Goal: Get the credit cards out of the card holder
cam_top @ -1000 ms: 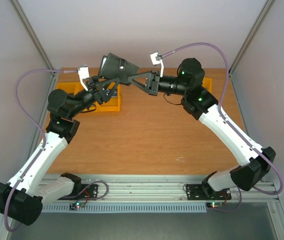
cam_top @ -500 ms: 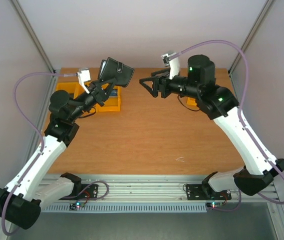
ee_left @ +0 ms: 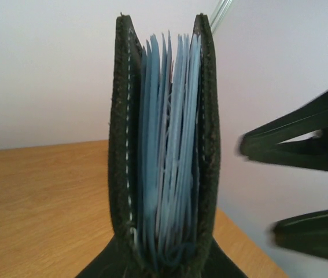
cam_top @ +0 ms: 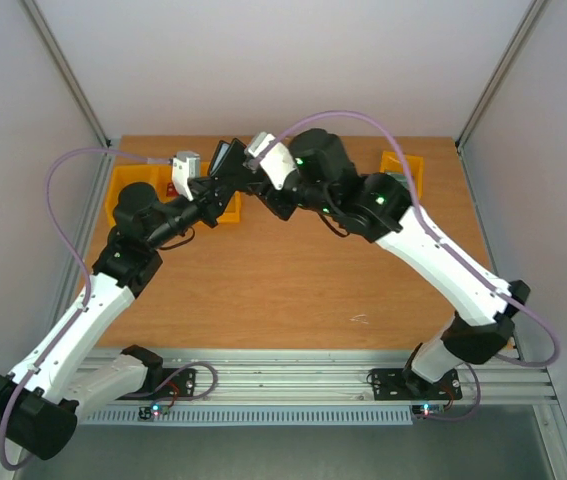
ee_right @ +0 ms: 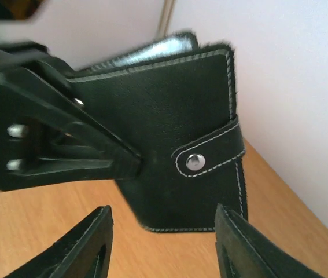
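Observation:
The card holder [ee_right: 169, 127] is black with a snap tab [ee_right: 210, 156] and hangs in the air over the table's back, just left of centre. My left gripper [ee_left: 164, 258] is shut on its lower end, and in the top view that gripper [cam_top: 218, 185] sits just under the holder [cam_top: 229, 158]. Edge-on, the holder [ee_left: 123, 145] gapes a little and shows grey-blue sleeves [ee_left: 172, 145]. I cannot pick out the credit cards among them. My right gripper [ee_right: 164, 243] is open right below the holder's bottom edge, touching nothing. In the left wrist view my right gripper [ee_left: 259, 188] appears at the right.
A yellow bin [cam_top: 123, 185] lies under the left arm, with a small red thing [cam_top: 171, 188] showing in it. A second yellow bin [cam_top: 410, 165] stands at the back right. The wooden table [cam_top: 283, 280] ends at grey walls on three sides.
The right gripper let go of the holder while the left one shut on it. The right arm pulled back, then swung left and now sits close against the holder with jaws open.

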Controlling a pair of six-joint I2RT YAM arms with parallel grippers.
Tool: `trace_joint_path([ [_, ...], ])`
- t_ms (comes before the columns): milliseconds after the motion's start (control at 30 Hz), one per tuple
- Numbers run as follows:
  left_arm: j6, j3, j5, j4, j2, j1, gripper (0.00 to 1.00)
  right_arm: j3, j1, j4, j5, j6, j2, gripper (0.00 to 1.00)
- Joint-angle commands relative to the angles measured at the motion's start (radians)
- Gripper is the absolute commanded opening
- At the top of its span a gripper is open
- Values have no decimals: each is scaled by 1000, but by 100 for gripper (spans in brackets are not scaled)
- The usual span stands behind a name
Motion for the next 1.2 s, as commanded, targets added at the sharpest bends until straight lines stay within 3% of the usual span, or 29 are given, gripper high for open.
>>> trace_joint_path([
  [0, 22, -9, 45, 72, -24, -5, 0, 45, 7, 25, 75, -81, 57, 47],
  [333, 25, -17, 102, 108, -18, -5, 0, 53, 6, 114, 183, -95, 112, 35],
  [900, 43, -13, 167, 91, 4, -8, 0, 148, 60, 118, 312, -239, 202, 37],
  [1167, 67, -13, 167, 57, 11, -7, 0, 219, 95, 140, 423, -316, 251, 31],
])
